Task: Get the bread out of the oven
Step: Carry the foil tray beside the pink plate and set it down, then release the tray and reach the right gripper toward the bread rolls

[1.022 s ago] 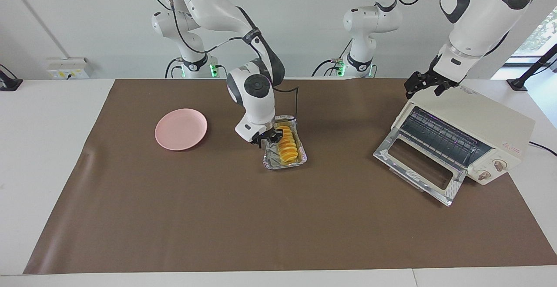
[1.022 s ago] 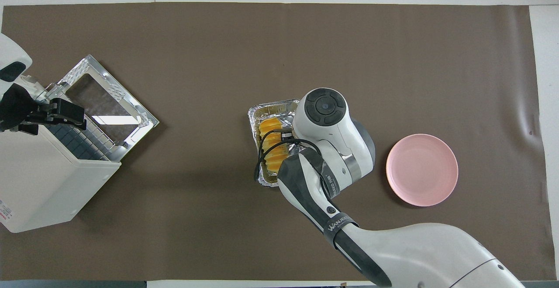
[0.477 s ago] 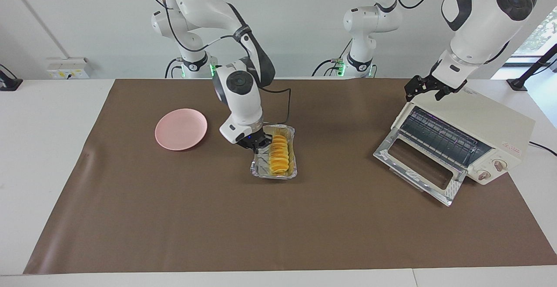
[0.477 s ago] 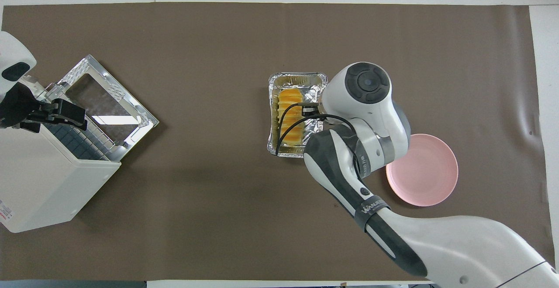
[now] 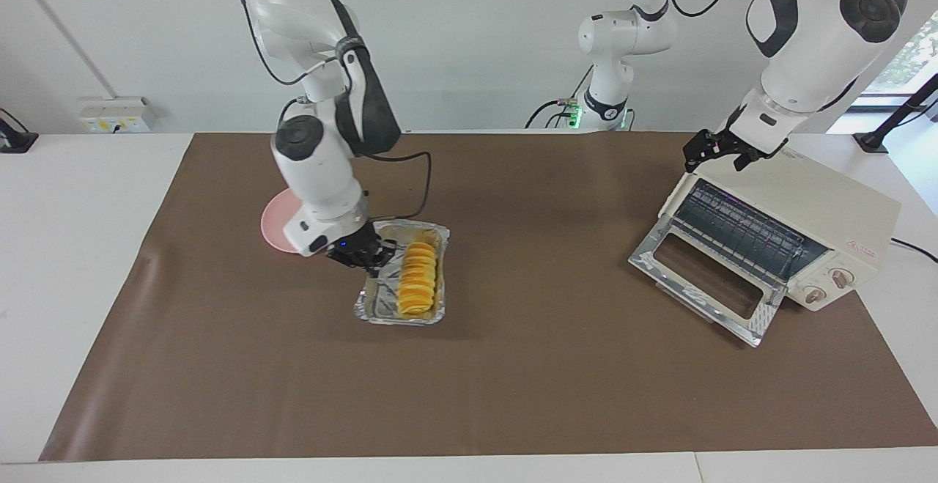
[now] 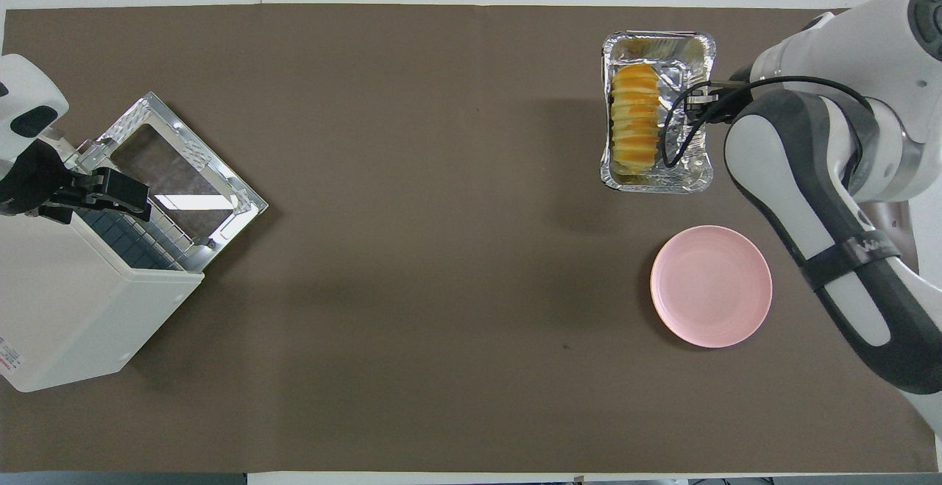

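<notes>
Carried toward the right arm's end of the counter since a second ago, the foil tray [image 5: 401, 285] hangs by one rim in the right gripper [image 5: 364, 257]'s clamped fingers with the bread [image 5: 418, 277] inside — such a thin one-sided pinch could tip the loaf out — while the left gripper [image 5: 722, 147] waits, fingers apart, over the oven [image 5: 813, 212].

Glossy white arms [image 5: 315, 168], dark grey joint caps, looping black cables.
</notes>
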Controlling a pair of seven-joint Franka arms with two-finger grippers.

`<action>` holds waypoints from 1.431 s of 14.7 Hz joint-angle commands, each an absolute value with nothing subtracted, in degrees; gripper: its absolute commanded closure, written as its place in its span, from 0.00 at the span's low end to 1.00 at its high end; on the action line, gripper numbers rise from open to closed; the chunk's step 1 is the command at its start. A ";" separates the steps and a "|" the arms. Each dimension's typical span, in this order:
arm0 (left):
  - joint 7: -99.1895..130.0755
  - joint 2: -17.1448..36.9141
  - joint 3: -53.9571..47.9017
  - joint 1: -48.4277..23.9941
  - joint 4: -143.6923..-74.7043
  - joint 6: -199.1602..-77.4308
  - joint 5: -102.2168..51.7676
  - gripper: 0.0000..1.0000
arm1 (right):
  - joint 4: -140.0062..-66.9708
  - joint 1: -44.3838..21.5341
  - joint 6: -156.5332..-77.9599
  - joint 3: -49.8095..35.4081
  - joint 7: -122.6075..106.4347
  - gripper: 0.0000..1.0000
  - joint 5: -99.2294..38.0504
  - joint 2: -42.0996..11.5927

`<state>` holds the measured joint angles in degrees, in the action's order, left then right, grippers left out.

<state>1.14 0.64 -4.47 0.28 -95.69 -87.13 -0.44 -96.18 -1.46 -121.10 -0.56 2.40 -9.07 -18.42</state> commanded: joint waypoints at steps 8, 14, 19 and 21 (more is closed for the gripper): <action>0.79 -0.70 -4.57 0.88 -94.83 -86.31 -1.23 0.00 | -92.81 8.34 -121.38 -1.41 -11.94 1.00 -11.87 -26.19; 0.79 -0.79 -4.57 0.88 -94.83 -86.31 -1.23 0.00 | -97.90 8.26 -121.81 -1.49 -14.94 1.00 -12.48 -24.88; 0.79 -0.79 -4.48 0.88 -94.83 -86.31 -1.23 0.00 | -100.46 7.91 -121.99 -1.49 -14.94 1.00 -13.80 -23.91; 0.79 -0.70 -4.48 0.88 -94.83 -86.31 -1.23 0.00 | -100.81 7.82 -121.91 -1.49 -14.94 1.00 -13.80 -23.82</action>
<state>1.14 0.00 -4.39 0.36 -94.85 -87.12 -0.44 -98.37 7.58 -121.62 -1.25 -13.02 -12.22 -25.82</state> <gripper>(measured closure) 0.000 0.982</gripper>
